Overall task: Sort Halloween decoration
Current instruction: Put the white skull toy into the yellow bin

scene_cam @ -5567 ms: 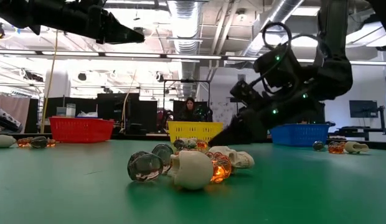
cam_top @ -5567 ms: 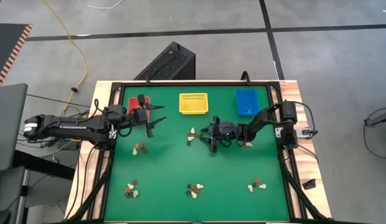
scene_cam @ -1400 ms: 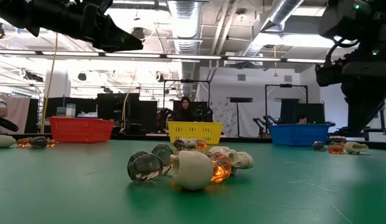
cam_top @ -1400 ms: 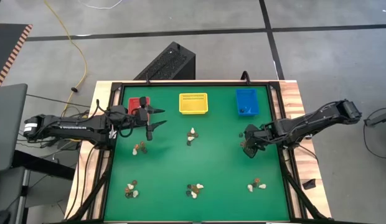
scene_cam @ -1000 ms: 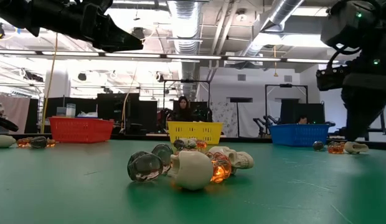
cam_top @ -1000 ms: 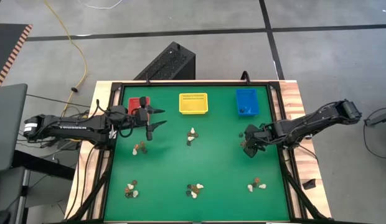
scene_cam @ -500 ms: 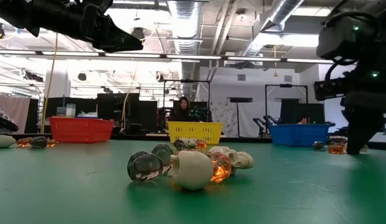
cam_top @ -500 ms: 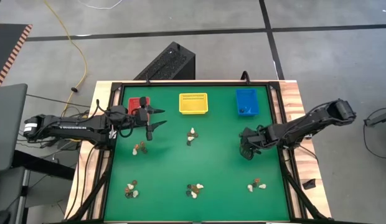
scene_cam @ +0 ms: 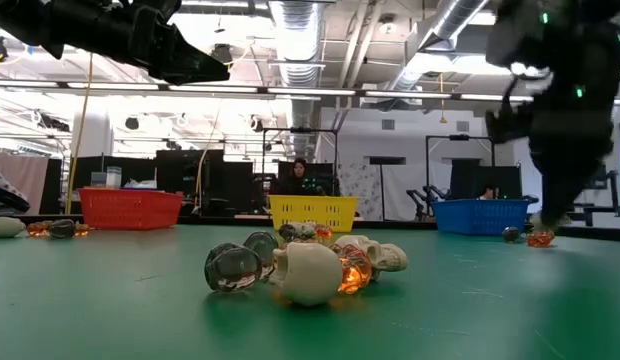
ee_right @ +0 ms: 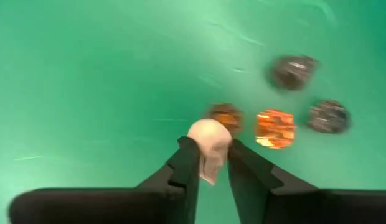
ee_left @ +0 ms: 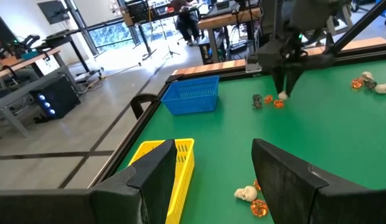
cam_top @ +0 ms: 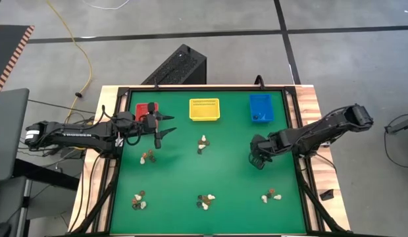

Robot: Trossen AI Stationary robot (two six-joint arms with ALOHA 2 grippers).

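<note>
Right wrist view: cream trinket [ee_right: 208,146] partly hidden between fingers [ee_right: 186,168]; dark trinkets [ee_right: 293,71] beyond smeared, shapes unreadable. Low view: right arm [scene_cam: 570,90] blurred, cut by right edge. High view: blue bin [cam_top: 260,107] contents too small to identify; piles near table's front edge [cam_top: 205,201] likewise.

Along my far edge of the green table [cam_top: 191,171] sit three bins: red [cam_top: 145,110], yellow [cam_top: 204,108], blue [cam_top: 260,107]. Beyond, what looks like a seated person [scene_cam: 299,176].
</note>
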